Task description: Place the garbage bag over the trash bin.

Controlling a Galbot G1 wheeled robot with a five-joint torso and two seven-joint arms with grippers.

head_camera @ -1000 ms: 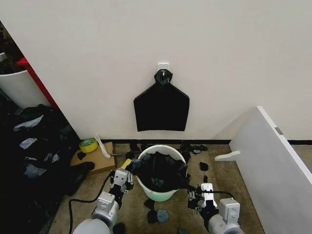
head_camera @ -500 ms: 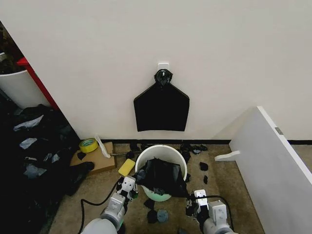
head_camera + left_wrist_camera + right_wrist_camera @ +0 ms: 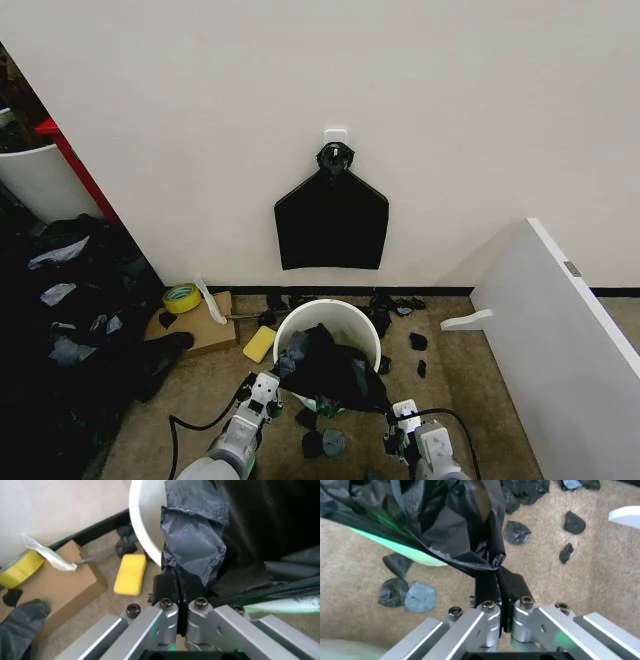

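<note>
The left gripper (image 3: pixel 181 592) and the right gripper (image 3: pixel 496 588) each pinch a fold of the garbage bag (image 3: pixel 330 370), low in the head view. The bag drapes over the trash bin (image 3: pixel 322 314)'s near rim. Spread both edges evenly outward.

Right pincer (image 3: pixel 501 588) clamped on garbage bag (image 3: pixel 455 528)
</note>
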